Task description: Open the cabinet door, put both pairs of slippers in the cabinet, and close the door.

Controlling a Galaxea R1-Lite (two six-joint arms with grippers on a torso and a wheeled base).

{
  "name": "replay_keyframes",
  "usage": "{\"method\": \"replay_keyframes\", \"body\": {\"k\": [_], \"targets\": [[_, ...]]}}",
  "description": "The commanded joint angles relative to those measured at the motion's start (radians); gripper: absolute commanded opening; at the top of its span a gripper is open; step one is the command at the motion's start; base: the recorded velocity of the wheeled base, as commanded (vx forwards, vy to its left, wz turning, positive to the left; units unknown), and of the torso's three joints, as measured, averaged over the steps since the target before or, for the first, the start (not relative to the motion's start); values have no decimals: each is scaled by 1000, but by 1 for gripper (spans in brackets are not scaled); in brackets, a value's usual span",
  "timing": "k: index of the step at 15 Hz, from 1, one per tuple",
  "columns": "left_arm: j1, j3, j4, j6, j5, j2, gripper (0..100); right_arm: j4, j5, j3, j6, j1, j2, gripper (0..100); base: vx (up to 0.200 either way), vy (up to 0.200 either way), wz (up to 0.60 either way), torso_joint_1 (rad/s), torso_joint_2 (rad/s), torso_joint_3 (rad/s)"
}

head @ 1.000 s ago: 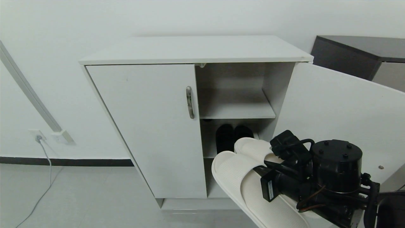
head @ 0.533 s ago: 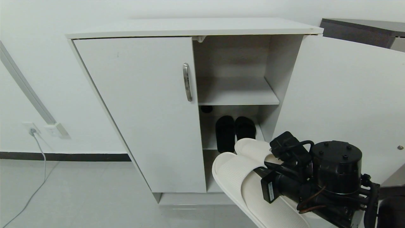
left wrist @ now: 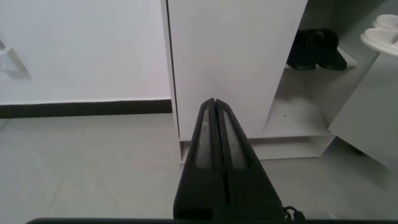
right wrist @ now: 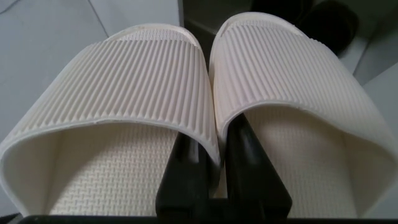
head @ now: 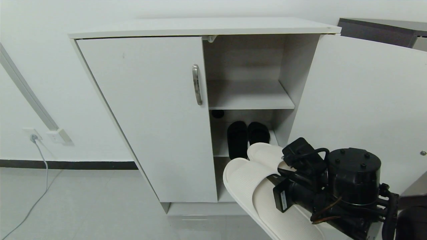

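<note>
Currently my right gripper (right wrist: 216,171) is clamped on the white slippers (head: 247,180). Its jaws are nearly closed, one inside each shoe, and they pinch the pair's inner side walls together. In the head view the pair sits at about 5 o'clock, toes pointing toward the opening of the cabinet (head: 200,26). The black slippers (head: 247,136) lie side by side on the middle shelf (head: 220,150), at roughly 11 o'clock from the white toes. The right door (head: 360,100) stands swung open at 3 o'clock of the opening, and the left door (head: 143,116) at 9 o'clock is closed. My left gripper (left wrist: 214,107) is pressed fully together with nothing in it, above the floor (left wrist: 93,174) in front of the cabinet.
</note>
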Motion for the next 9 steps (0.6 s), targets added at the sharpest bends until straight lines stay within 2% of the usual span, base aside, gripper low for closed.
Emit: {"method": "replay_keyframes", "body": {"k": [1,2,4,7,9], "targets": [[0,0,0,1,0,1,0,-3,-85,-67,8,39,30,0,0,0,0,0,0,0],[0,0,0,1,0,1,0,32,-204,-157,20,56,76,0,0,0,0,0,0,0],[0,0,0,1,0,1,0,183,-333,-280,49,87,87,0,0,0,0,0,0,0],[0,0,0,2,-1,1,0,426,-470,-510,155,122,90,0,0,0,0,0,0,0],[0,0,0,2,-1,1,0,586,-497,-654,221,128,93,0,0,0,0,0,0,0]]}}
